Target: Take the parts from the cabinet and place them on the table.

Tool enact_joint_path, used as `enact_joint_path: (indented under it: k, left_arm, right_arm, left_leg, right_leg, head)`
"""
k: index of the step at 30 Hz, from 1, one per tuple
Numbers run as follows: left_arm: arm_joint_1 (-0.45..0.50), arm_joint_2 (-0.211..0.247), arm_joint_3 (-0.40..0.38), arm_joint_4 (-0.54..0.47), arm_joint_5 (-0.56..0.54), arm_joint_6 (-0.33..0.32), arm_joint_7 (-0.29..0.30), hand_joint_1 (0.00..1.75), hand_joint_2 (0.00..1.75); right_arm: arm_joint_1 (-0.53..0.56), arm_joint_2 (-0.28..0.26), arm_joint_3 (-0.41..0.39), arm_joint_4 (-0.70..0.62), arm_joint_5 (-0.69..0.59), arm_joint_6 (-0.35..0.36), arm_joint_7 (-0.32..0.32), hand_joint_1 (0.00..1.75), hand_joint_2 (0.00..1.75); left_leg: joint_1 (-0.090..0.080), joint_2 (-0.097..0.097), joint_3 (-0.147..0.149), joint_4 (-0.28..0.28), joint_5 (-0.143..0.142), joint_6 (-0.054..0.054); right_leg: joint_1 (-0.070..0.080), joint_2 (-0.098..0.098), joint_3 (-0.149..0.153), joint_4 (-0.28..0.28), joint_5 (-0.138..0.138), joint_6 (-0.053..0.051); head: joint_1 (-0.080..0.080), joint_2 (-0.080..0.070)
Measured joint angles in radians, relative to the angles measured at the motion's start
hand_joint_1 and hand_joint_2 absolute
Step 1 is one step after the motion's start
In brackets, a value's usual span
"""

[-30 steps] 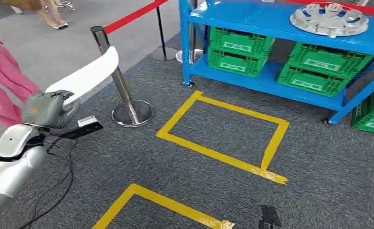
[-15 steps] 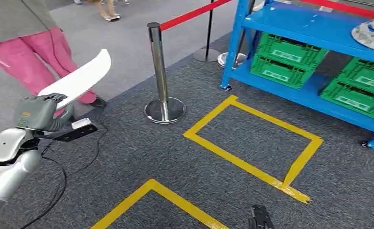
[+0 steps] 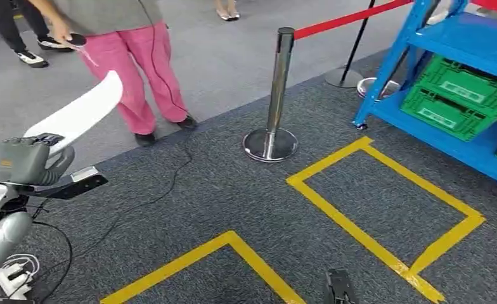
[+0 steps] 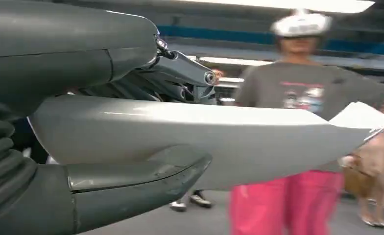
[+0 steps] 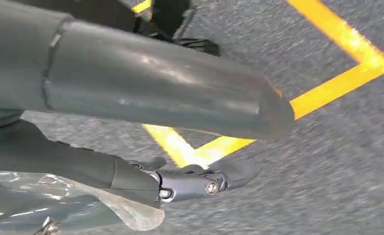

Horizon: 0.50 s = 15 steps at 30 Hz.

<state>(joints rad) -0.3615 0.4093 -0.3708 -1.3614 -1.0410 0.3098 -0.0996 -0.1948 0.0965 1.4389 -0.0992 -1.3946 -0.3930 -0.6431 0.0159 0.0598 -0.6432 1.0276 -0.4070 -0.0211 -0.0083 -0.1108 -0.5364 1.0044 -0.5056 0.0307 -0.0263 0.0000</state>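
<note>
At the left edge of the head view, the left hand [image 3: 27, 161] holds a long white curved part [image 3: 81, 114], which rises from the fist up and to the right. In the left wrist view the thick grey thumb [image 4: 136, 183] lies under the white part [image 4: 219, 142] and the darker fingers [image 4: 180, 73] close over it from the other side, so the panel is clamped between them. Its pointed tip reaches toward the right side of that frame.

The right hand [image 5: 190, 147] appears in the right wrist view above grey carpet [image 5: 337, 161] with yellow tape lines [image 5: 327, 93]. Its thumb and darker fingers stand apart, and I cannot tell whether the clear, shiny shape in the lower left corner is something held, so its state is uncertain.

In the head view a person in pink trousers [image 3: 148, 69] stands at the upper left, just behind the white part's tip. A chrome stanchion [image 3: 277, 95] with a red rope [image 3: 347, 20] stands at upper centre. The blue cabinet [image 3: 461, 44] with green crates [image 3: 461, 98] fills the upper right corner. Yellow tape rectangles [image 3: 385, 209] mark the grey carpet in the lower half, and a black cable [image 3: 138, 202] trails across the lower left.
</note>
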Motion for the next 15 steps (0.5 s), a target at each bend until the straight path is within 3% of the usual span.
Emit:
enact_joint_path:
  k: [3, 4, 5, 6, 7, 8, 9, 10, 11, 12, 13, 14, 15]
  left_arm:
    - [0.028, 0.010, 0.016, -0.015, -0.007, -0.005, 0.002, 1.75, 1.75]
    - [0.034, 0.011, 0.021, -0.026, -0.010, -0.006, 0.002, 1.75, 1.75]
    - [0.032, 0.014, 0.023, -0.035, -0.010, -0.006, 0.002, 1.75, 1.75]
    - [0.031, 0.012, 0.023, -0.040, -0.010, -0.006, 0.003, 1.75, 1.75]
    - [0.033, 0.011, 0.023, -0.043, -0.011, -0.009, 0.003, 1.75, 1.75]
    - [0.037, 0.011, 0.023, -0.045, -0.013, -0.012, 0.003, 1.75, 1.75]
    - [0.042, 0.010, 0.023, -0.047, -0.014, -0.014, 0.003, 1.75, 1.75]
    - [0.044, 0.009, 0.023, -0.048, -0.015, -0.016, 0.003, 1.75, 1.75]
    - [0.043, 0.009, 0.023, -0.048, -0.015, -0.018, 0.003, 1.75, 1.75]
    - [0.042, 0.008, 0.023, -0.048, -0.015, -0.020, 0.003, 1.75, 1.75]
    - [0.040, 0.008, 0.023, -0.048, -0.016, -0.021, 0.003, 1.75, 1.75]
    - [0.036, 0.006, 0.023, -0.048, -0.016, -0.021, 0.002, 1.75, 1.75]
    - [0.030, 0.005, 0.022, -0.047, -0.016, -0.022, 0.001, 1.75, 1.75]
  right_arm:
    - [-0.015, 0.011, 0.015, 0.016, -0.013, 0.027, -0.046, 0.00, 0.00]
    - [-0.023, 0.014, 0.021, 0.017, -0.010, 0.028, -0.051, 0.00, 0.00]
    - [-0.030, 0.014, 0.025, 0.017, -0.005, 0.028, -0.054, 0.00, 0.00]
    - [-0.033, 0.014, 0.029, 0.016, -0.003, 0.028, -0.055, 0.00, 0.00]
    - [-0.034, 0.014, 0.033, 0.016, 0.000, 0.028, -0.056, 0.00, 0.00]
    - [-0.032, 0.014, 0.035, 0.016, 0.006, 0.028, -0.056, 0.00, 0.00]
    - [-0.027, 0.014, 0.036, 0.016, 0.011, 0.026, -0.056, 0.00, 0.00]
    - [-0.024, 0.014, 0.036, 0.016, 0.014, 0.025, -0.053, 0.00, 0.00]
    - [-0.022, 0.014, 0.037, 0.016, 0.013, 0.026, -0.042, 0.00, 0.00]
    - [-0.021, 0.014, 0.037, 0.016, 0.008, 0.036, -0.016, 0.00, 0.00]
    - [-0.020, 0.014, 0.037, 0.016, 0.003, 0.046, 0.001, 0.00, 0.00]
    - [-0.016, 0.008, 0.037, 0.018, -0.003, 0.058, 0.039, 0.00, 0.00]
    - [-0.013, 0.008, 0.039, 0.018, -0.008, 0.066, 0.060, 0.00, 0.00]
  left_leg:
    - [-0.005, -0.031, -0.002, 0.001, -0.004, 0.024]
    - [0.001, -0.039, 0.002, -0.002, -0.003, 0.031]
    - [0.001, -0.048, 0.001, -0.002, -0.003, 0.039]
    - [0.001, -0.056, 0.001, -0.002, -0.003, 0.044]
    - [-0.002, -0.070, 0.001, -0.002, -0.004, 0.045]
    - [-0.005, -0.081, 0.001, -0.002, -0.005, 0.048]
    - [-0.008, -0.100, 0.001, -0.002, -0.005, 0.049]
    - [-0.010, -0.114, 0.002, -0.001, -0.005, 0.049]
    - [-0.013, -0.133, 0.003, -0.001, -0.005, 0.049]
    - [-0.016, -0.150, 0.006, -0.001, -0.005, 0.049]
    - [-0.017, -0.162, 0.007, -0.001, -0.005, 0.049]
    - [-0.020, -0.173, 0.004, 0.000, -0.003, 0.046]
    - [-0.016, -0.186, 0.001, 0.003, -0.003, 0.044]
  right_leg:
    - [-0.004, -0.029, 0.016, -0.007, -0.007, 0.015]
    - [-0.009, 0.021, 0.007, 0.004, -0.021, 0.023]
    - [-0.011, 0.075, -0.014, 0.051, -0.053, 0.021]
    - [-0.011, 0.096, -0.049, 0.126, -0.089, 0.019]
    - [-0.009, 0.105, -0.095, 0.220, -0.127, 0.018]
    - [-0.007, 0.107, -0.131, 0.286, -0.148, 0.016]
    - [-0.004, 0.108, -0.163, 0.331, -0.148, 0.011]
    - [-0.001, 0.109, -0.164, 0.316, -0.123, 0.005]
    - [0.001, 0.114, -0.143, 0.253, -0.074, -0.004]
    - [0.005, 0.129, -0.101, 0.154, -0.015, -0.016]
    - [0.007, 0.153, -0.070, 0.080, 0.023, -0.025]
    - [0.003, 0.203, -0.049, 0.035, 0.018, -0.038]
    - [0.001, 0.202, -0.044, 0.013, 0.022, -0.035]
  head:
    - [0.001, 0.000]
    - [0.005, 0.000]
    - [0.005, 0.000]
    - [0.009, 0.000]
    - [0.010, 0.000]
    - [0.010, 0.000]
    - [0.009, 0.000]
    - [0.009, 0.000]
    - [0.010, 0.000]
    - [0.009, 0.000]
    - [0.009, 0.000]
    - [0.004, 0.000]
    - [0.005, 0.000]
